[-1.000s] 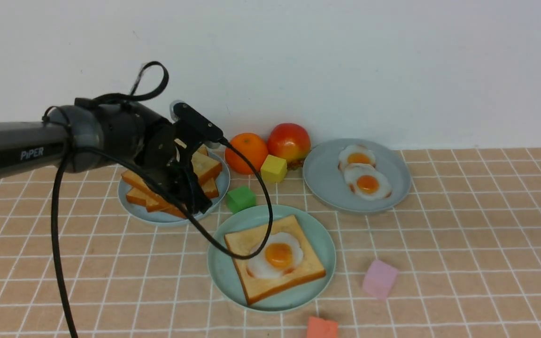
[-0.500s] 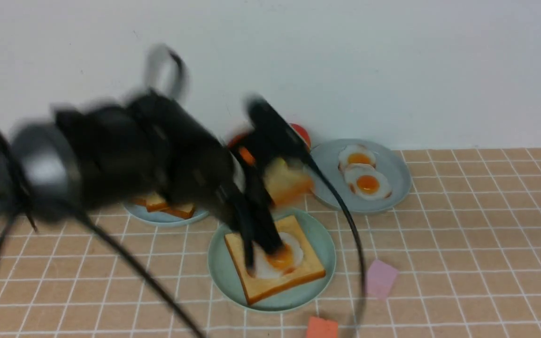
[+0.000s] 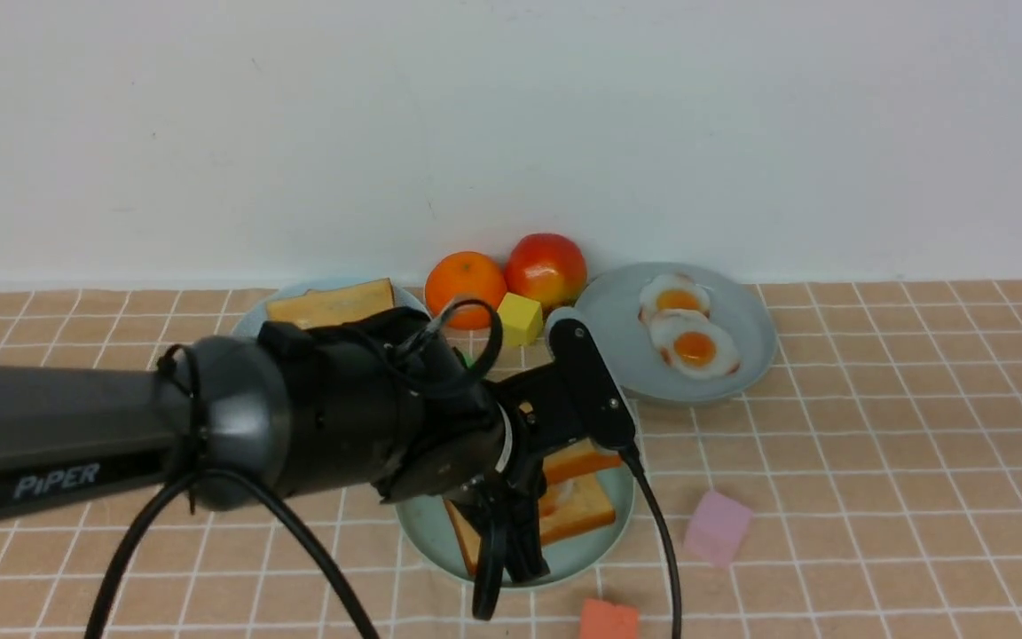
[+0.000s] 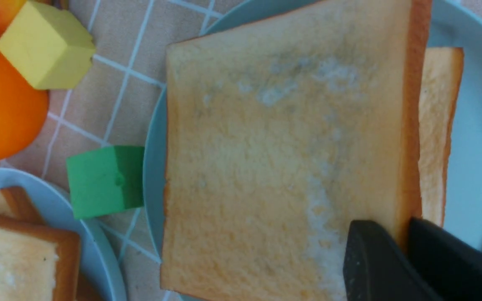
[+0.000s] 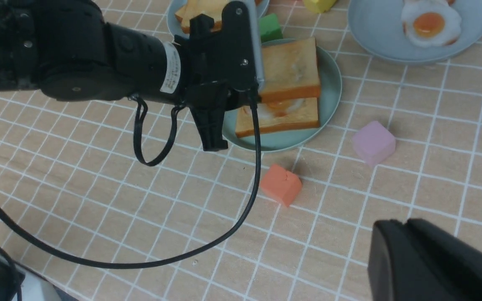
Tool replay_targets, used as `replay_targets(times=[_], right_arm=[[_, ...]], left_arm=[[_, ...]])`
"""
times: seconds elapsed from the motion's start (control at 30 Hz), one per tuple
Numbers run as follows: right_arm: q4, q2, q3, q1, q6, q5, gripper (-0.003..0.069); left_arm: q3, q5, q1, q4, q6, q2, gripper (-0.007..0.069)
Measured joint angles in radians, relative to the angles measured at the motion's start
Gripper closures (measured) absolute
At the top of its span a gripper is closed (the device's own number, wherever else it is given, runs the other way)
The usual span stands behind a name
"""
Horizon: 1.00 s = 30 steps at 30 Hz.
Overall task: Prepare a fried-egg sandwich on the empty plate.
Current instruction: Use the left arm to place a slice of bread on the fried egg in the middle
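Left hand [image 4: 391,229] pinches top toast slice [image 5: 289,69] by one edge.
Slice sits over fried egg [image 5: 280,105] and lower toast slice [image 5: 278,121] on mint-green plate [image 5: 332,83], mid-tabletop [image 5: 98,209], nearer the far edge. Right hand [image 5: 433,259]: fingers shut, grip empty.

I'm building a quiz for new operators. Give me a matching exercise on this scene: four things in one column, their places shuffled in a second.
1 upper toast slice
2 pink cube
3 yellow cube
4 two spare fried eggs

A on a grey-blue plate
B pinched in the left claw
C beside the orange
D on the checked cloth, right of the mint-green plate

Pairs: 1-B, 2-D, 3-C, 4-A.
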<state>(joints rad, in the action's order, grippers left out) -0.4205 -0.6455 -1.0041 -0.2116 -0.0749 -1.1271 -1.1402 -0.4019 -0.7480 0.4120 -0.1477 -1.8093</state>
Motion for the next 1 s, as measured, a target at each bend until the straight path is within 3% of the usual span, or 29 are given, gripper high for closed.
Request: replay_targets(times=[0.43,0.6,0.73,1.0], right_arm=[[-0.004,0.0,0.0,0.0,0.0,0.0,0.0595],[-0.004,0.0,0.0,0.0,0.0,0.0,0.0595],[-0.004,0.0,0.0,0.0,0.0,0.0,0.0595],[-0.004,0.0,0.0,0.0,0.0,0.0,0.0587]], left_arm=[[0.0,0.001,0.0,0.001,0.038,-0.038,0.0532],[0.0,0.001,0.0,-0.006,0.039,-0.038,0.0454],[0.0,-0.001,0.0,-0.016,0.042,-0.038,0.0338],[0.0,-0.004,0.0,-0.09,0.044,-0.009,0.0272]])
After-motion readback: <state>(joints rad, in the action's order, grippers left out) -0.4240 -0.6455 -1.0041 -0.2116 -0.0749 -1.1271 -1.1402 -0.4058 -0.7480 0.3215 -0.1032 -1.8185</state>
